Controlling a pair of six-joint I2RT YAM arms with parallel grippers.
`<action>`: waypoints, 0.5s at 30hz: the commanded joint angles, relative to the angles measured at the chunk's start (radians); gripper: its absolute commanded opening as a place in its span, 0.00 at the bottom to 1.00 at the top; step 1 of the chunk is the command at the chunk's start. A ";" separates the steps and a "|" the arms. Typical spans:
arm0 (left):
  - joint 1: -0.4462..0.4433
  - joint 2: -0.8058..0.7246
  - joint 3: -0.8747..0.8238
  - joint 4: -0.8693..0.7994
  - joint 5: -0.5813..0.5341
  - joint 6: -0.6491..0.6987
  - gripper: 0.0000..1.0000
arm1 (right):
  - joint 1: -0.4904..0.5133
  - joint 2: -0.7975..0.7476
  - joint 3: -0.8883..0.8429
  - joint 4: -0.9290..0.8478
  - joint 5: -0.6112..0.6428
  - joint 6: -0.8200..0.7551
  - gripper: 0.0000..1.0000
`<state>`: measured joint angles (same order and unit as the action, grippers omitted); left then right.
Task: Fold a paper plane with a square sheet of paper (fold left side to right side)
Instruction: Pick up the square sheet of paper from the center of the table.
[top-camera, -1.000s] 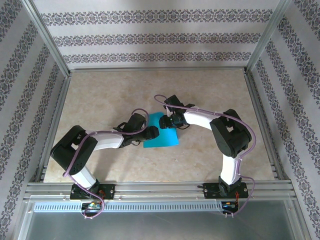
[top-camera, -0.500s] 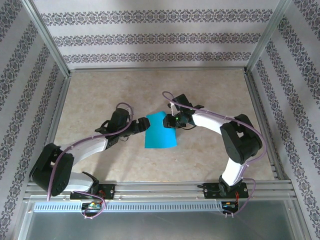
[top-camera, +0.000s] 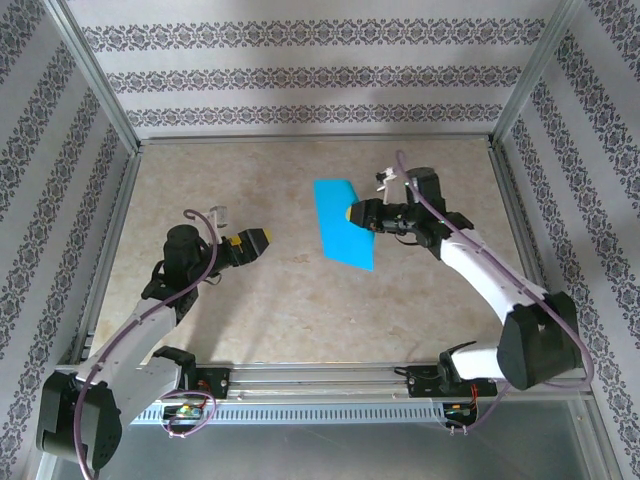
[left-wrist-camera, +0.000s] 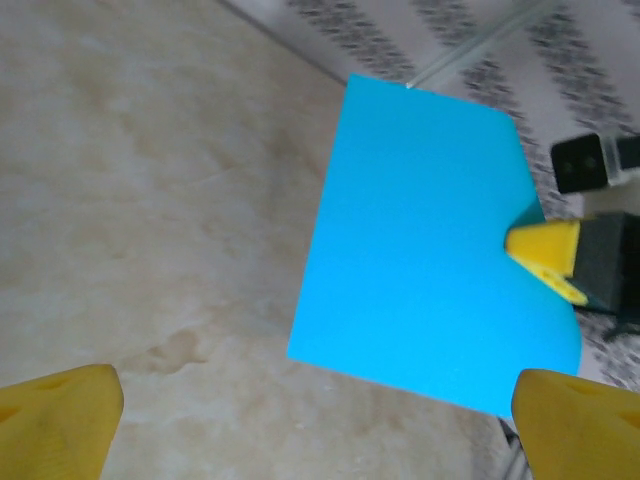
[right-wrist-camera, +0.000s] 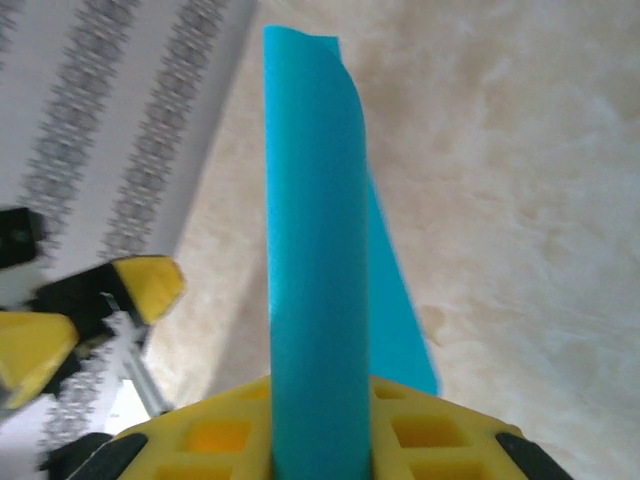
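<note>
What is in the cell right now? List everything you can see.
square sheet of paper: one, teal-blue, right of centre, seemingly lifted off the table, pinched at its right edge
table: one, beige marbled, beneath both arms
walls: three, white with grey patterned bands, at left, far and right sides
frame rail: one, silver, along the near edge
left gripper: one, yellow fingers, open, left of the paper and apart from it
right gripper: one, yellow fingers, shut on the paper's right edge

Beige marbled tabletop (top-camera: 300, 310), metal-framed
</note>
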<state>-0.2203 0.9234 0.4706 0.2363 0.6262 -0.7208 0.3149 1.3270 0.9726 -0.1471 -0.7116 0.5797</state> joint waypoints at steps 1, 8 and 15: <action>0.010 0.001 0.028 0.134 0.146 -0.005 1.00 | -0.023 -0.071 -0.015 0.071 -0.162 0.083 0.23; 0.009 0.096 0.081 0.358 0.276 -0.074 1.00 | -0.012 -0.170 0.001 0.236 -0.310 0.255 0.23; -0.011 0.237 0.147 0.614 0.384 -0.177 1.00 | 0.085 -0.195 0.043 0.334 -0.323 0.326 0.23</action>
<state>-0.2226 1.1301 0.5735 0.6525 0.9226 -0.8337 0.3710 1.1477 0.9764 0.1009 -0.9943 0.8509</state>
